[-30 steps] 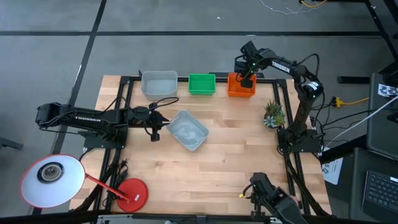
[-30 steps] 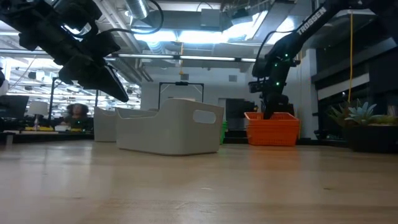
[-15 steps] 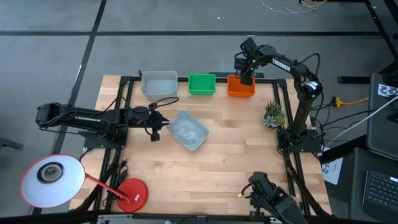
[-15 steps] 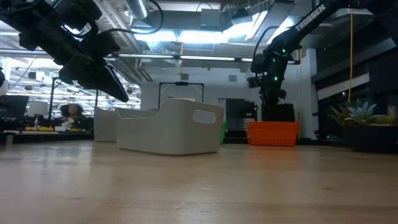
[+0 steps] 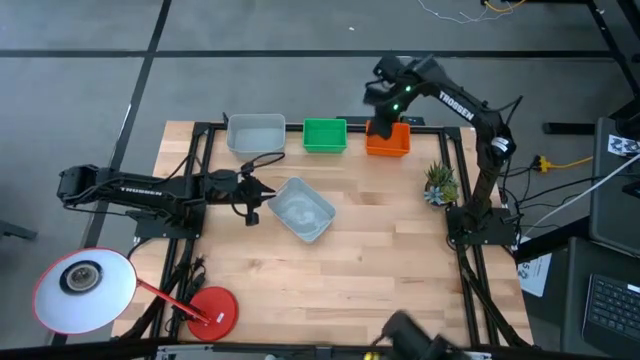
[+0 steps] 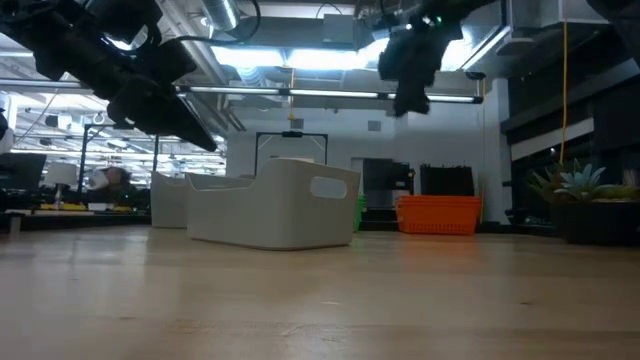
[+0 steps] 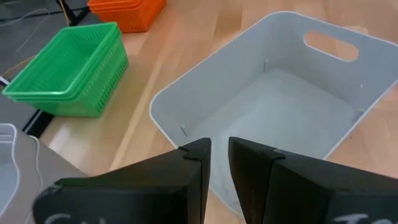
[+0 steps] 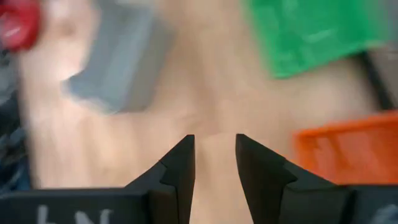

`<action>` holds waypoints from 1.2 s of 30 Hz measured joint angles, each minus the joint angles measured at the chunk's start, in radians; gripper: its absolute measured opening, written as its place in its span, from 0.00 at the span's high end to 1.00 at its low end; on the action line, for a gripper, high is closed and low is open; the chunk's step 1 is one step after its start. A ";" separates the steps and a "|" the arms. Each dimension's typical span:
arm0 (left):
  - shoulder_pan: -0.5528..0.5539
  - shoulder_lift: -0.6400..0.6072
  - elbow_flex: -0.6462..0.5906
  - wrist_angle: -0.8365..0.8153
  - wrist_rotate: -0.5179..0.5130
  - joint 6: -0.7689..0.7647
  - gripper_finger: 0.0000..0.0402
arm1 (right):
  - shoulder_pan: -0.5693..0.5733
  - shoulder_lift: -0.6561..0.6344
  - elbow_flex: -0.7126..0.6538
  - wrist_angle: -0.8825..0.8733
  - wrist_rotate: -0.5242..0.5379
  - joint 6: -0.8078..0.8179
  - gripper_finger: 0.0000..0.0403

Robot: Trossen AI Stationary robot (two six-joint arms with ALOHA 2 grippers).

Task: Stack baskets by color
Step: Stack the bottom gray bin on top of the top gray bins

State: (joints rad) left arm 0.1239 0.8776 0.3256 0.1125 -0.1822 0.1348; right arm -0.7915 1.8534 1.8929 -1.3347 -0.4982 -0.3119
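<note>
A loose light grey basket point(image 5: 302, 210) point(image 6: 275, 205) point(image 7: 273, 106) rests on its bottom, turned askew, mid-table. Along the far edge stand a grey basket point(image 5: 255, 133), a green stack point(image 5: 325, 135) point(image 7: 68, 71) and an orange stack point(image 5: 390, 142) point(image 6: 438, 213) point(image 8: 342, 149). My left gripper point(image 5: 258, 196) point(image 7: 219, 152) hovers just left of the loose grey basket's near-left corner, fingers a narrow gap apart with nothing between them. My right gripper point(image 5: 383, 98) point(image 6: 410, 90) point(image 8: 214, 149) hangs high above the far edge, between the green and orange stacks, open and empty.
A small potted plant point(image 5: 438, 183) point(image 6: 585, 200) stands by the right edge. A round red disc point(image 5: 212, 308) and a white round lamp head point(image 5: 83, 290) sit at the near left corner. Bare wood lies across the table's near half.
My right gripper has let go of an orange basket, which has settled lower onto the orange stack. The gripper has then risen high above the stack, shifted toward the table's left and turned. My left arm has risen slightly.
</note>
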 joint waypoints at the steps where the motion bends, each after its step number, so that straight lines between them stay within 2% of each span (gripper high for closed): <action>1: 0.000 0.000 0.000 0.001 0.000 0.002 0.88 | 0.028 -0.005 0.000 -0.016 -0.030 -0.006 0.71; 6: -0.038 0.015 0.031 -0.024 0.009 0.050 0.88 | 0.163 -0.053 -0.001 -0.126 -0.045 -0.006 0.71; 11: -0.065 0.113 0.203 -0.203 0.008 0.111 0.89 | 0.269 -0.153 -0.002 -0.167 -0.034 0.045 0.71; 15: -0.038 0.212 0.381 -0.465 0.040 0.102 0.89 | 0.342 -0.262 -0.002 -0.123 0.060 0.113 0.71; 18: -0.042 0.292 0.471 -0.566 0.088 0.078 0.89 | 0.403 -0.339 -0.002 -0.066 0.147 0.177 0.71; 24: -0.118 0.400 0.528 -0.593 0.114 0.111 0.88 | 0.518 -0.476 -0.002 -0.063 0.299 0.262 0.71; 29: -0.151 0.468 0.549 -0.538 0.049 0.115 0.88 | 0.574 -0.580 -0.002 -0.064 0.431 0.314 0.71; 36: -0.145 0.559 0.605 -0.603 0.055 0.001 0.75 | 0.622 -0.660 -0.002 -0.068 0.521 0.410 0.71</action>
State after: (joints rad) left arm -0.0216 1.4362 0.9301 -0.4910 -0.1275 0.1357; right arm -0.1700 1.1938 1.8904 -1.4029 0.0231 0.0978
